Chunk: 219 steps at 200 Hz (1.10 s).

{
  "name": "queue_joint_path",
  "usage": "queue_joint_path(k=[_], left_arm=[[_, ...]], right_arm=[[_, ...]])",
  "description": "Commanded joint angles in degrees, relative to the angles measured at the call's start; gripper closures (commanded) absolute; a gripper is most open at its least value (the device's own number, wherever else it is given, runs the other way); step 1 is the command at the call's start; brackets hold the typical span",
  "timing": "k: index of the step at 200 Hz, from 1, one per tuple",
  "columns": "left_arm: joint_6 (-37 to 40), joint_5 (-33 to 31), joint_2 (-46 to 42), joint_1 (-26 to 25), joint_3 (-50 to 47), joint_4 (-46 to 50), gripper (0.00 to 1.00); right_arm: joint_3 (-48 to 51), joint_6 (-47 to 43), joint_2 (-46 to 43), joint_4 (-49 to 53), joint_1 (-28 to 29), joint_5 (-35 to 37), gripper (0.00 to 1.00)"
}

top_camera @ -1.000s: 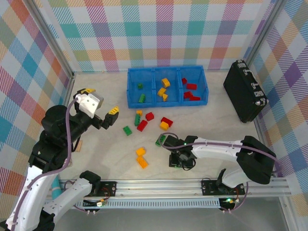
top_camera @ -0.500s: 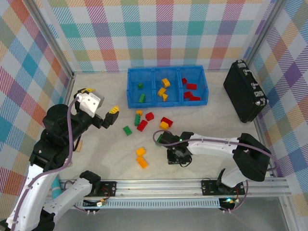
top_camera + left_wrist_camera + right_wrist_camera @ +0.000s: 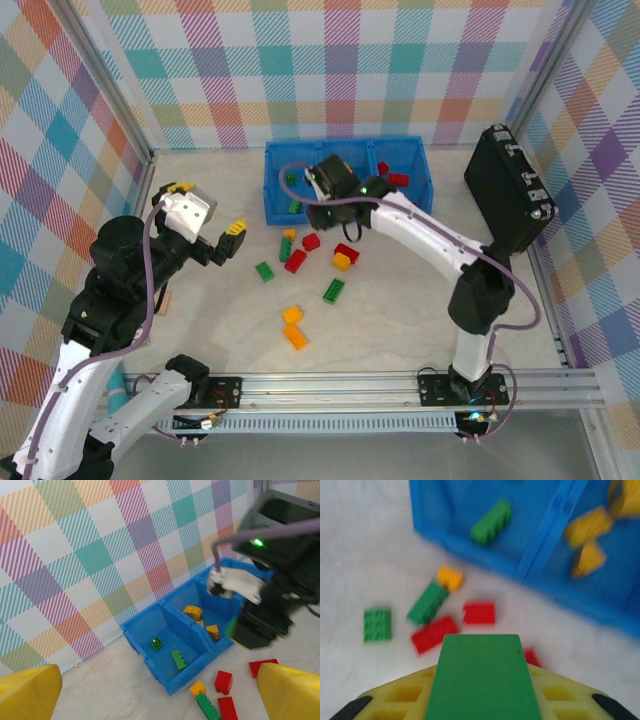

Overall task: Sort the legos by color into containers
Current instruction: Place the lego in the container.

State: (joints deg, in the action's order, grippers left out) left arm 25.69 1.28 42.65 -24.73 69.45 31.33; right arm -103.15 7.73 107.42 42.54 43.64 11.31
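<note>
Right gripper (image 3: 482, 702) clenches a small green plastic brick (image 3: 482, 670) — centre it over the green compartment (image 3: 281, 193) of the bright blue plastic tray (image 3: 279, 217) first.

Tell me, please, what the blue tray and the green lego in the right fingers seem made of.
Blue tray: probably moulded plastic, given uniform colour and thin smooth walls. Green lego in the right fingers: likely hard plastic, evenly coloured; blur hides its finish.
</note>
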Motion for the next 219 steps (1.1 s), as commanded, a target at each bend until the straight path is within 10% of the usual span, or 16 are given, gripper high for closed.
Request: queue_joint_path(k=[1, 121, 219], left_arm=[[2.0, -1.6, 1.5, -0.6, 2.3, 1.4, 0.0], [2.3, -0.8, 5.4, -0.6, 4.9, 2.2, 0.0], [1.7, -0.6, 3.4, -0.6, 4.4, 2.3, 0.0]], right_arm=[[-8.3, -11.0, 7.2, -4.6, -1.5, -0.6, 0.7], [-37.0, -17.6, 36.5, -8.8, -4.7, -4.3, 0.56], [-31.1, -10.3, 22.0, -2.9, -4.7, -5.3, 0.43]])
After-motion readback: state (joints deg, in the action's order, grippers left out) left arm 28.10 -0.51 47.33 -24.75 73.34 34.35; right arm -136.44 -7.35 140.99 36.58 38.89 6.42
